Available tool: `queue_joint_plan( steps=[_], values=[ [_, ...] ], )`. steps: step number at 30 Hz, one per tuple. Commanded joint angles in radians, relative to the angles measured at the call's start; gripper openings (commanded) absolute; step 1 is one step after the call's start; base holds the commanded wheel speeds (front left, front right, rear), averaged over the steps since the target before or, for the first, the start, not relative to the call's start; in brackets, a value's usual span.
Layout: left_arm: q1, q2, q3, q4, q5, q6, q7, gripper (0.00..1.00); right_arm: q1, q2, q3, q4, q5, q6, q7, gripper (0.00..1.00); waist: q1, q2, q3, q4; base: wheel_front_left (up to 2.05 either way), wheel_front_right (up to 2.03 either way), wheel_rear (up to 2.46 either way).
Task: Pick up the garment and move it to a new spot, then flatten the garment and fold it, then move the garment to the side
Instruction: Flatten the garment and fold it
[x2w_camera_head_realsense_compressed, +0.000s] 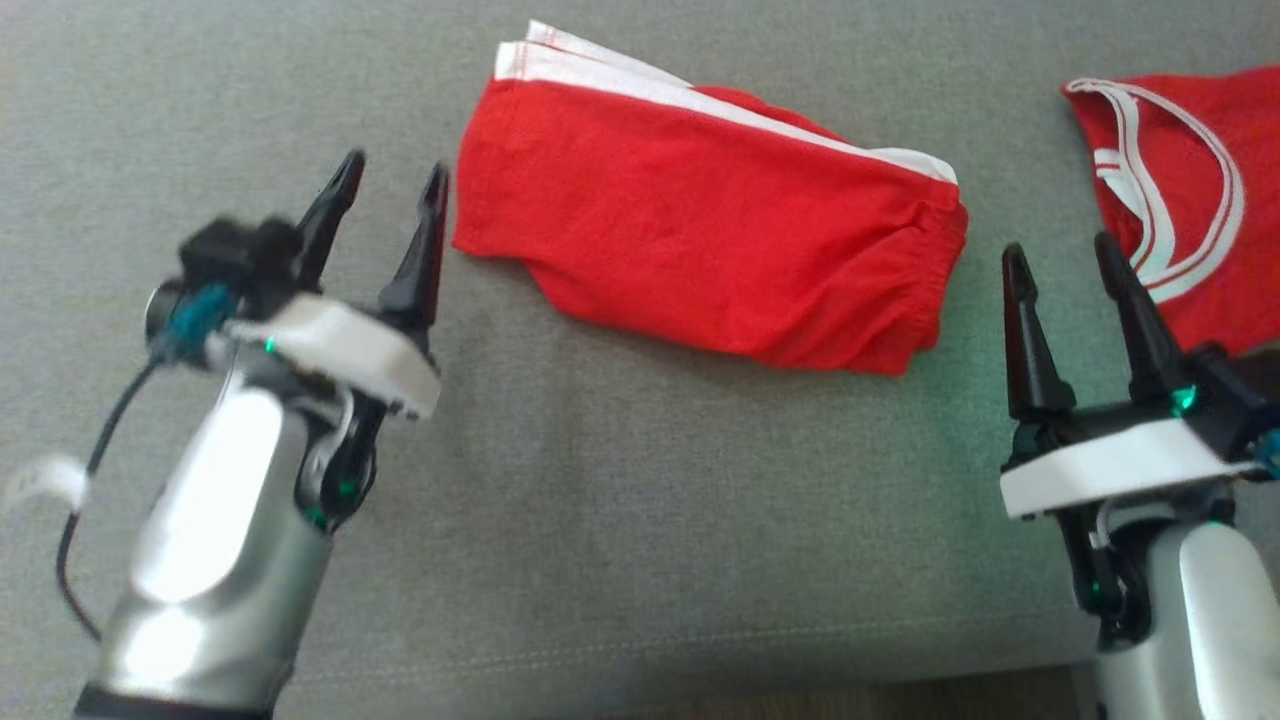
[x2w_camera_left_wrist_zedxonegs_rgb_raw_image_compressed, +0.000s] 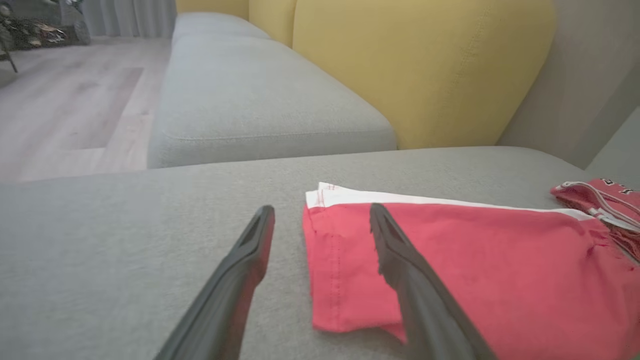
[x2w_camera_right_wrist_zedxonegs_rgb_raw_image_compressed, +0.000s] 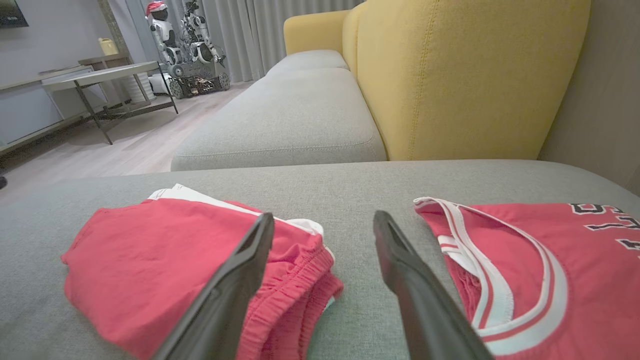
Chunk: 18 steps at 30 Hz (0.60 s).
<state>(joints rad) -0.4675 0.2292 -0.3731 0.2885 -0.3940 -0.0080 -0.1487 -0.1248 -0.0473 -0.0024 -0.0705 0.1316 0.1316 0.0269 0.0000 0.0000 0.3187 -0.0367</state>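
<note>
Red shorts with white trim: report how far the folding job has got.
Looks done: the red shorts with white trim lie folded flat on the grey sofa cushion. In hand: nothing; the left gripper and right gripper hover open on either side of them. Left: moving them aside.

The left gripper (x2w_camera_left_wrist_zedxonegs_rgb_raw_image_compressed: 321, 210) hangs, fingers spread, over a grey cushion (x2w_camera_left_wrist_zedxonegs_rgb_raw_image_compressed: 125, 260). One finger overlaps the folded red shorts (x2w_camera_left_wrist_zedxonegs_rgb_raw_image_compressed: 500, 270).
</note>
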Motion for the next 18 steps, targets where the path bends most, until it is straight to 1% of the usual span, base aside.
queue_joint_plan(
  steps=[1,4,8,13,15,17,18],
  values=[
    [-0.064,0.012,0.027,0.002,-0.007,-0.017,0.005,1.0,-0.041,-0.003,0.028,-0.041,-0.002,-0.001,-0.001,1.0,0.0,0.0,0.02,-0.016,0.0,0.0,0.0],
    [-0.151,-0.007,0.008,0.116,-0.024,-0.056,0.033,1.0,-0.057,-0.003,0.041,-0.037,0.001,-0.001,-0.005,1.0,0.0,0.0,0.042,-0.037,0.0,0.0,0.0],
    [-0.246,-0.023,-0.009,0.28,-0.056,-0.093,0.057,1.0,-0.071,-0.003,0.048,-0.024,0.013,-0.001,-0.014,1.0,0.0,0.0,0.064,-0.065,0.0,0.0,0.0],
    [-0.32,-0.027,-0.024,0.453,-0.101,-0.114,0.094,1.0,-0.083,-0.003,0.049,-0.007,0.021,-0.001,-0.025,1.0,0.0,0.0,0.08,-0.099,0.0,0.0,0.0],
    [-0.349,-0.033,-0.04,0.529,-0.131,-0.119,0.137,1.0,-0.083,-0.003,0.046,0.002,0.031,-0.001,-0.033,1.0,0.0,0.0,0.083,-0.109,0.0,0.0,0.0],
    [-0.363,-0.038,-0.053,0.561,-0.151,-0.121,0.159,1.0,-0.083,-0.003,0.044,0.007,0.038,-0.001,-0.036,1.0,0.0,0.0,0.085,-0.114,0.0,0.0,0.0],
    [-0.369,-0.038,-0.06,0.573,-0.159,-0.122,0.164,0.84,-0.083,-0.003,0.043,0.01,0.043,-0.001,-0.037,1.0,0.0,0.0,0.085,-0.116,0.0,0.0,0.0]
  ],
)
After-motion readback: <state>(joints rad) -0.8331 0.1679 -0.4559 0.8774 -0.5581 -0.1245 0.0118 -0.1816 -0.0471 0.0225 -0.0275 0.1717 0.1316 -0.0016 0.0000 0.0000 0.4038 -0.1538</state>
